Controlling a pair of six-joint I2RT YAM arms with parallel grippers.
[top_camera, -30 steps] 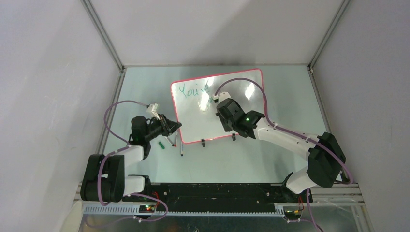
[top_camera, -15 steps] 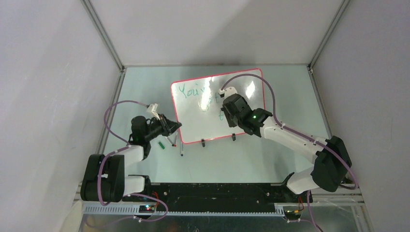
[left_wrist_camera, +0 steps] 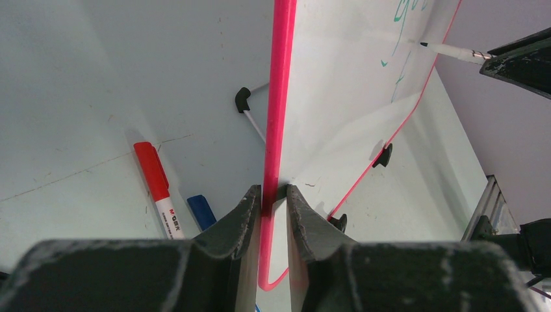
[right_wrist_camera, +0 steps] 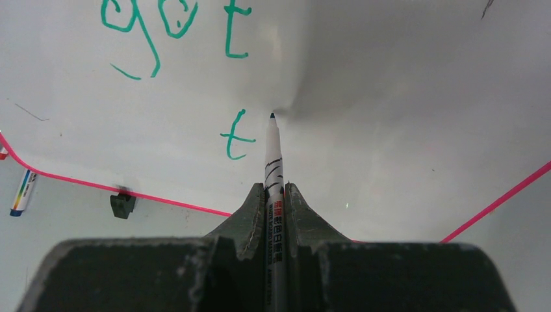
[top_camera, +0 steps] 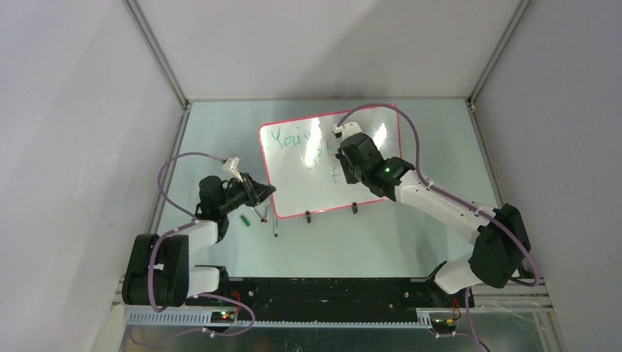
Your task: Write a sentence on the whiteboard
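Here, the whiteboard stands propped at the middle of the table, its teal sentence reading "You've got" above a lone "t". My right tool is clamped on a white marker, tip at the board just right of that "t". My left tool pinches the board's pink rim; a red marker lies on the table beside it.

pale table with the propped whiteboard, a red marker, a blue object
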